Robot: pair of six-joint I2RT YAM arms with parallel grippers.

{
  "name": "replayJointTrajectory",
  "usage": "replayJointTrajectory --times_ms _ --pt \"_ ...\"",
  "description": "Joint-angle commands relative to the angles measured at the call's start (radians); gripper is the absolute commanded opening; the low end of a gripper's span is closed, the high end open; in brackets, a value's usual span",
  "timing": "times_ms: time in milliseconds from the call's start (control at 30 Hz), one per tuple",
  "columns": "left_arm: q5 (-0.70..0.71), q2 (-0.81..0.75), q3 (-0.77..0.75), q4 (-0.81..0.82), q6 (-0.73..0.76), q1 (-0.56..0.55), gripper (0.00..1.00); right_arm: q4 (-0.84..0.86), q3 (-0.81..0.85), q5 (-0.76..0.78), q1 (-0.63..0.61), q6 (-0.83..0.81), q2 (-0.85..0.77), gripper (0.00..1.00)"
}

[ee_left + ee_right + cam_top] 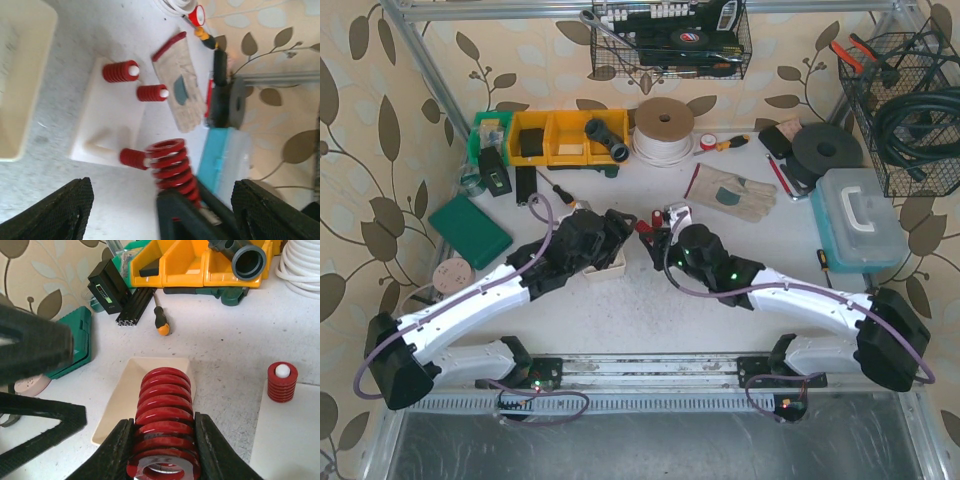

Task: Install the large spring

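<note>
The large red spring [162, 410] is gripped by its lower coils between my right gripper's [162, 455] black fingers [116, 450]. It shows in the left wrist view [172, 165] just off the edge of the white peg plate [112, 117], and in the top view [645, 227]. The plate carries three smaller red springs [120, 71] on pegs and one bare white peg [102, 146]. One small spring also shows in the right wrist view [282, 382]. My left gripper [162, 212] is open and empty, its pads [60, 210] short of the right gripper, to its left.
A cream tray [117, 405] lies under my left gripper, left of the plate. Yellow bins [190, 262], a black pipe fitting [247, 260], a screwdriver [161, 322] and a green case [75, 347] stand beyond. A work glove [732, 192] and a blue box [860, 225] lie at the right.
</note>
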State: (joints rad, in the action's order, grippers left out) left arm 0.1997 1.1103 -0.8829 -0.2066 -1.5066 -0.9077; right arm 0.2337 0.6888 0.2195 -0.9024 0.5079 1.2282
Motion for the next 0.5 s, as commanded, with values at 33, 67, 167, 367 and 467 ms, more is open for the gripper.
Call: replayJointTrajectory --times_ms 33,67,167,367,467 --pt "0.018 0.006 -0.201 -0.322 0.265 0.021 0.79 -0.295 0.160 -0.048 0.020 -0.028 -0.023 0.00" --pt "0.027 0.006 -0.216 -0.363 0.303 0.021 0.79 -0.355 0.184 -0.052 0.020 -0.040 -0.022 0.00" --pt "0.085 -0.042 -0.202 -0.444 0.387 0.021 0.77 -0.534 0.262 -0.054 0.025 -0.062 -0.018 0.00" --pt "0.186 -0.222 -0.096 -0.450 0.581 0.021 0.76 -0.877 0.446 -0.114 0.061 -0.095 0.053 0.00" --pt "0.191 -0.239 -0.077 -0.477 0.689 0.021 0.74 -1.030 0.546 -0.136 0.071 -0.107 0.120 0.00"
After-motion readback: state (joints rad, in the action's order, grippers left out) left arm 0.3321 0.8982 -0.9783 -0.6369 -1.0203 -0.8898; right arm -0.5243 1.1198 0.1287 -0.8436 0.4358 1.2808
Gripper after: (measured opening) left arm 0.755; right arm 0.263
